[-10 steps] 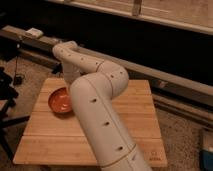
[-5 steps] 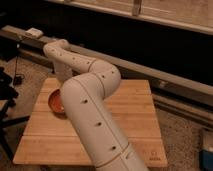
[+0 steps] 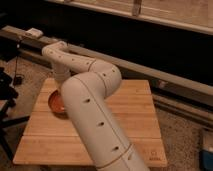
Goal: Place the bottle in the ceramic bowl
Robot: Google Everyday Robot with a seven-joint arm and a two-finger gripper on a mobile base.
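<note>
Orange-red ceramic bowl [image 3: 56, 104] is peeking out mid-left on the wooden table [image 3: 135, 117], arm bulk covering most of it. Gripper's hidden behind the arm, prob. right over the bowl; can't tell its grip. Bottle isn't showing, axis unknown.

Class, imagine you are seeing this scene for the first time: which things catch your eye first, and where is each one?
The big white robot arm dominates, rising from the bottom centre and bending back over the wooden table. Next comes the orange-red ceramic bowl at the table's left side, partly hidden behind the arm. The gripper is hidden behind the arm near the bowl, and no bottle shows.
</note>
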